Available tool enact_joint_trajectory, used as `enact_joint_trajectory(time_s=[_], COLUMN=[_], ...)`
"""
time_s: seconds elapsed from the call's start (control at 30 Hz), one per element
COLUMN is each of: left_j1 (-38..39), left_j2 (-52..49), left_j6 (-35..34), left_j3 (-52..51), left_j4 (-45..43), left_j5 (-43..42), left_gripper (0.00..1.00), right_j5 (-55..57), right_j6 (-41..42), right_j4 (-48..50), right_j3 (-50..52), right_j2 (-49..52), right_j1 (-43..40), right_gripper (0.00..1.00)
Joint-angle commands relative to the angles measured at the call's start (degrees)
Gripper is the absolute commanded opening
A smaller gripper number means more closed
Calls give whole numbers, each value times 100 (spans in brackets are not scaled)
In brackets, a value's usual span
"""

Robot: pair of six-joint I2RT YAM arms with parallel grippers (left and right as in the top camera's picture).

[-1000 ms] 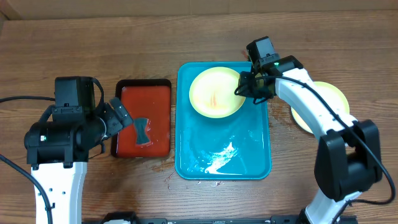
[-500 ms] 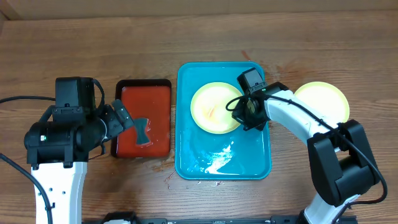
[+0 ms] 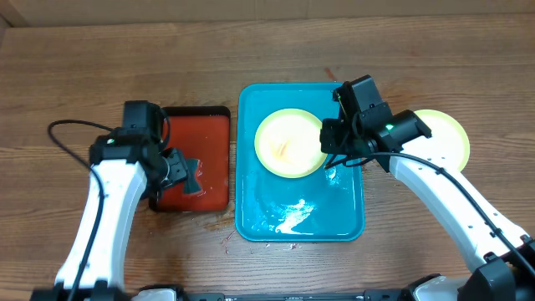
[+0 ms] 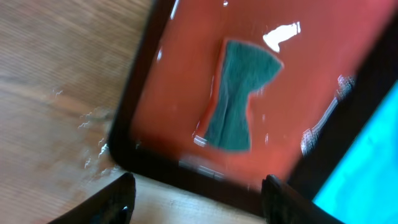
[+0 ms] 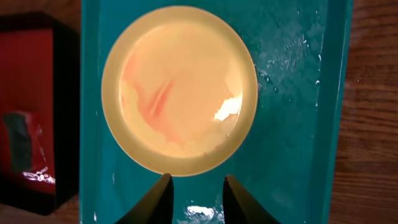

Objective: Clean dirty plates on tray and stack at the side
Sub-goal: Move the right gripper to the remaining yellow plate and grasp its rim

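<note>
A smeared plate (image 3: 289,144), marked with pinkish streaks, is seen lying flat in the far half of the turquoise tray (image 3: 259,209), whose near part is wet. The right gripper (image 5: 196,200) is held just beside the plate's rim, its fingers parted and nothing between them. A second plate (image 3: 443,138) is set on the table (image 3: 84,67) right of the tray. To the left, a dark green sponge (image 4: 239,93) lies in the black-rimmed tray (image 3: 197,138), and the left gripper (image 4: 199,199) is partly open and empty there.
</note>
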State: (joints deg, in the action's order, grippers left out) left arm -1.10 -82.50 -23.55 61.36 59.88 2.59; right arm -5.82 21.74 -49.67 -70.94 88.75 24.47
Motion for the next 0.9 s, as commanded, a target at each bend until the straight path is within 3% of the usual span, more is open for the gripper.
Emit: enact_joint_trajectory(time_s=[0.0, 0.13, 0.23, 0.27, 0.33, 0.37, 0.5, 0.63, 0.87], left_j1=[83, 142, 162, 168, 177, 177, 177, 177, 177], left_j2=[-566, -1102, -1692, -1862, -2087, -2164, -2083, -1694, -1222], left_j6=[44, 44, 98, 133, 133, 133, 127, 129, 131], left_j3=[-94, -94, -94, -94, -94, -94, 52, 374, 560], left_j4=[-494, -992, -1252, -1285, -1248, -1204, -951, -560, -302], left_j5=[-83, 151, 83, 28, 35, 35, 39, 81, 417], left_gripper=[60, 56, 47, 42, 13, 4, 4, 4, 4], right_j5=[-26, -28, -26, -26, -26, -26, 299, 944, 922], right_j6=[-361, -356, -356, -356, -356, -356, -44, 632, 678], right_j4=[-81, -81, -111, -125, -125, -125, -42, 26, -9], right_j3=[-35, -31, -31, -28, -28, -28, -28, -28, -28], right_j2=[42, 42, 42, 42, 42, 42, 42, 42, 42], right_j1=[22, 22, 22, 22, 22, 22, 0, -162, -479], right_gripper=[28, 28, 28, 28, 28, 28, 25, 31, 32])
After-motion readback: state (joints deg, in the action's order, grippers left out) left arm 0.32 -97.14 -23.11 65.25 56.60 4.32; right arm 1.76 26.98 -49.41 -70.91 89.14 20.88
